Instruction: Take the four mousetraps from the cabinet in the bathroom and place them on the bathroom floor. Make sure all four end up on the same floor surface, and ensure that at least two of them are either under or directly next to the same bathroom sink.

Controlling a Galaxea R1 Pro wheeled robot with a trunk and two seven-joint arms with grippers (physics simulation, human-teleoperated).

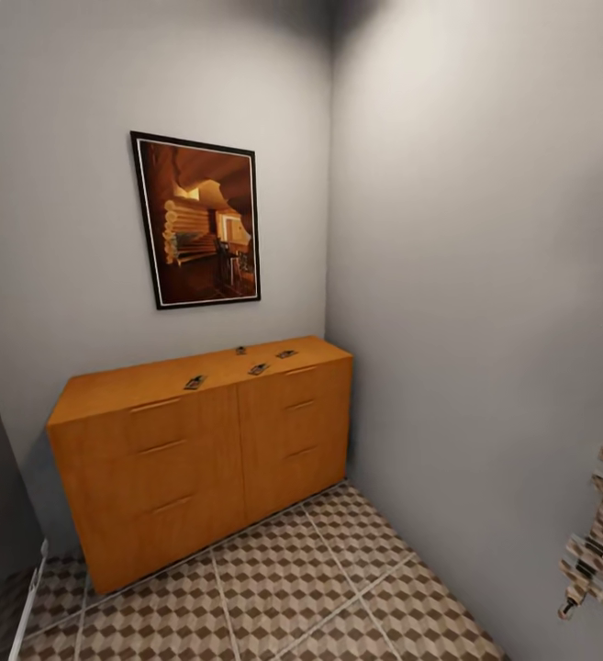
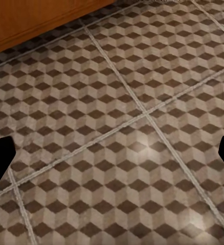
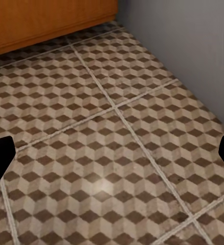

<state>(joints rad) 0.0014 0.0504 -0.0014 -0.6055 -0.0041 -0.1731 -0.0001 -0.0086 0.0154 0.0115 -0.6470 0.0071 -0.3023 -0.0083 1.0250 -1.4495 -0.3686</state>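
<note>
Orange-brown cabinet (image 1: 200, 459) against wall below framed picture (image 1: 197, 218); four mousetraps (image 1: 195, 382) (image 1: 259, 369) (image 1: 286, 353) (image 1: 241, 350) on its top, toward right end, too small to read heading or long axis. Approach step: none picked yet. Left gripper (image 2: 112, 153) and right gripper (image 3: 112, 153) spread wide, empty, over bathroom floor (image 2: 122, 102) before cabinet. Next: close in, reach nearest trap

4 mousetraps (image 1: 195, 382) (image 1: 240, 350) (image 1: 259, 369) (image 1: 286, 353), 1 cabinet (image 1: 200, 459) with 6 drawers, 1 framed picture (image 1: 198, 218)
</note>
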